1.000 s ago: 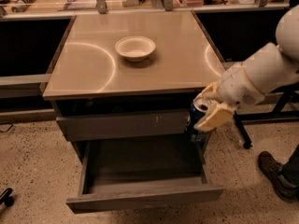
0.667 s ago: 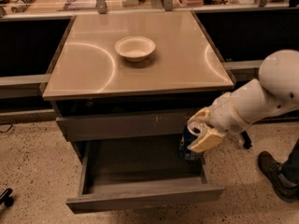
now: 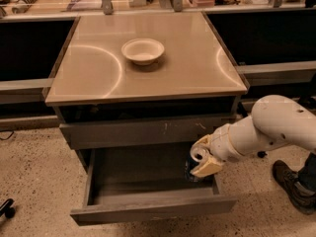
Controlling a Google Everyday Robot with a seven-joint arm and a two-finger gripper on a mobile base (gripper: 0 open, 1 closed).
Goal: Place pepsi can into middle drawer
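Speckled beige floor (image 3: 29,162); tan-topped cabinet (image 3: 98,78) between dark side shelves (image 3: 29,48), curved glare on top

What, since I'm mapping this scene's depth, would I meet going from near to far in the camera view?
Plain front panel of the open grey middle drawer → dark blue metal pepsi can, held in the tool at the drawer's right side → scratched grey drawer front → cream-white round bowl on the tan tabletop.
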